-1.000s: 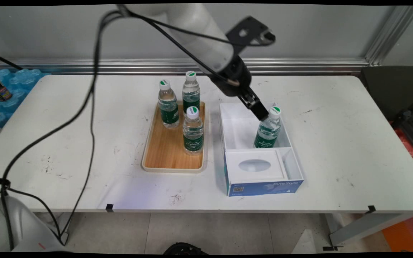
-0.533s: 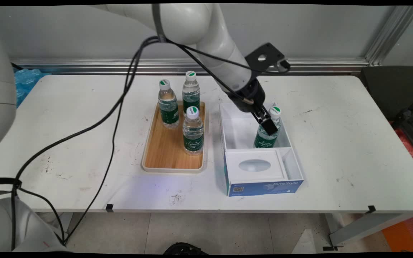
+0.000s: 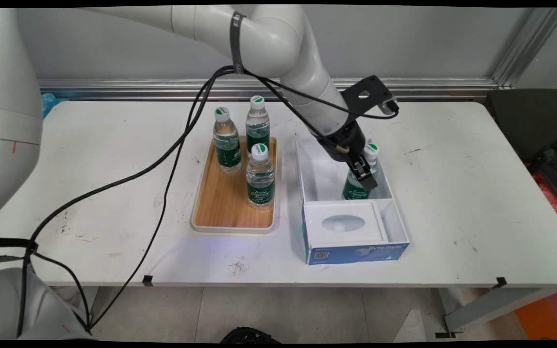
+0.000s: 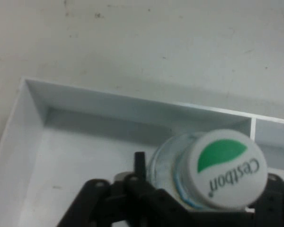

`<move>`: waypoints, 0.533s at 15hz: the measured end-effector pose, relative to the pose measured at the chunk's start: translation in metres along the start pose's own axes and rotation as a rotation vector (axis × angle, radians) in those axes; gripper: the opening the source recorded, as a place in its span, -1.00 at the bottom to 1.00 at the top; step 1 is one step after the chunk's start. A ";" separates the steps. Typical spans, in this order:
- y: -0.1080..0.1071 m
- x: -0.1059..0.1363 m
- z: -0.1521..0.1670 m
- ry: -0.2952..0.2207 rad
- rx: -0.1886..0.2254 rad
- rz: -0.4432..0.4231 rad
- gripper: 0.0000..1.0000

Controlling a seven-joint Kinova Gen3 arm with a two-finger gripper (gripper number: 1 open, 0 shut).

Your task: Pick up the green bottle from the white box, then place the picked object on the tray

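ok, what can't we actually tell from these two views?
- Gripper grip on the boxed bottle: main view, linkage covers the neck; hand view, the cap hides the fingers.
- Bottle base in the white box: hidden by the divider.
- Bottle label text: too small.

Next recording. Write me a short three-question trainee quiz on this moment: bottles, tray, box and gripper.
1. How many bottles stand on the wooden tray?
2. True or false: the bottle in the box lies flat on its side.
3. Which is the gripper nearest to? A) the tray B) the bottle in the white box C) the table's front edge

Key: 1. Three. 2. False, it stands in the box's larger far compartment, cap up. 3. B.
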 end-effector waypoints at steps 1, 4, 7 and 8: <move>0.000 0.000 0.001 0.000 -0.002 0.006 -1.00; 0.001 0.001 -0.001 0.002 -0.004 0.019 -1.00; 0.003 0.003 -0.015 0.011 0.001 0.016 -1.00; 0.003 0.005 -0.023 0.018 0.005 0.011 -1.00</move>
